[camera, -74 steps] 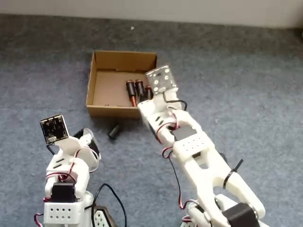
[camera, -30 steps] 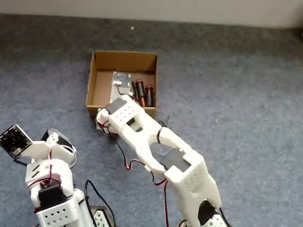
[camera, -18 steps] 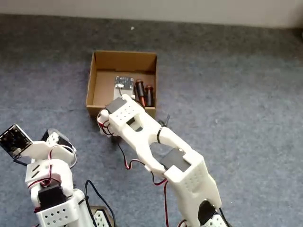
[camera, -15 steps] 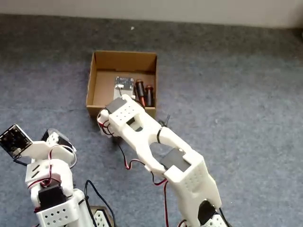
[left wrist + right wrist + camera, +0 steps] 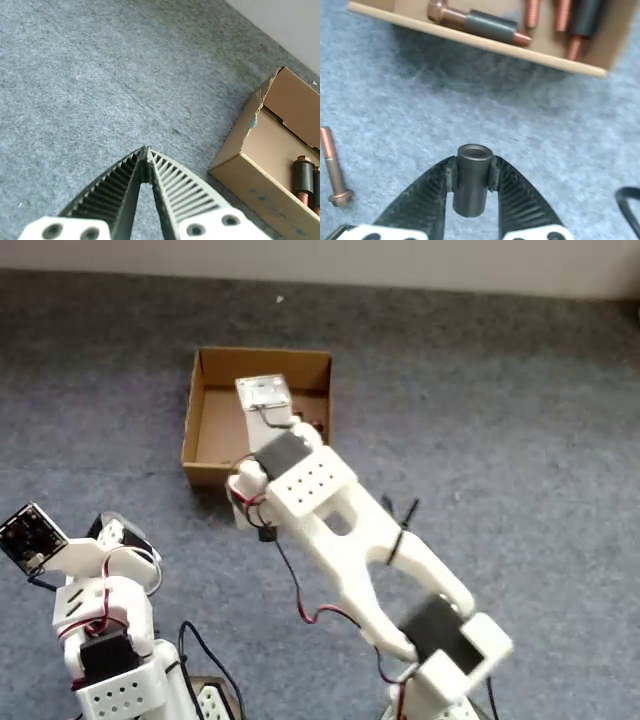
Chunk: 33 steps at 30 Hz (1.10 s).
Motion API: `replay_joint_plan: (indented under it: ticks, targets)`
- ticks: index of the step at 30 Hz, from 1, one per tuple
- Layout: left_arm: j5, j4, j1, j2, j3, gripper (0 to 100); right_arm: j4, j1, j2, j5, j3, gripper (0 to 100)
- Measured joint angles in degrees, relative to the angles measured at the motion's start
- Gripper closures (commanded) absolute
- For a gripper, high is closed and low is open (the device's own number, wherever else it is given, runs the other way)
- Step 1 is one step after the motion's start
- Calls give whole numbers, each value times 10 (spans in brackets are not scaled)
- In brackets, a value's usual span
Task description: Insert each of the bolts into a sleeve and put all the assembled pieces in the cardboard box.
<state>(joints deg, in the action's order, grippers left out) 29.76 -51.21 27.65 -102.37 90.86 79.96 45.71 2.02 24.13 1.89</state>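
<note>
Grips a dark sleeve [image 5: 470,192] in the right claw [image 5: 471,170], just outside the cardboard box [image 5: 470,42]. Has the left claw [image 5: 145,151] pinched together, empty

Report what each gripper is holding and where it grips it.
The right gripper holds a dark sleeve, fingers pressed on its two sides near the open end. The left gripper is shut on nothing.

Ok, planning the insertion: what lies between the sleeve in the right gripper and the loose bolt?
Just bare carpet, in the right wrist view, from the gripped sleeve to the loose bolt.
</note>
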Motion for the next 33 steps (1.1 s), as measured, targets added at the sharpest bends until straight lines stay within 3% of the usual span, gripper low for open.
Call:
replay_joint_plan:
  ticks: [5, 11, 14, 19, 21, 28, 33]
  targets:
    - [0, 0, 0, 0, 0, 992, -23, -63, -62, -3, 95, 994]
    - [-12, 0, 0, 0, 0, 989, -138, -147, -116, -3, 244, 994]
    - [-98, 0, 0, 0, 0, 989, -201, -170, -152, -6, 316, 994]
    - [-318, 0, 5, 0, 0, 977, -267, -181, -197, -6, 393, 994]
    - [-375, -1, 5, 0, -11, 950, -279, -181, -202, -6, 403, 994]
    - [-502, -145, 4, 7, -141, 942, -298, -181, -203, -6, 405, 994]
    - [-560, -235, 4, 115, -235, 941, -298, -181, -203, -6, 406, 994]
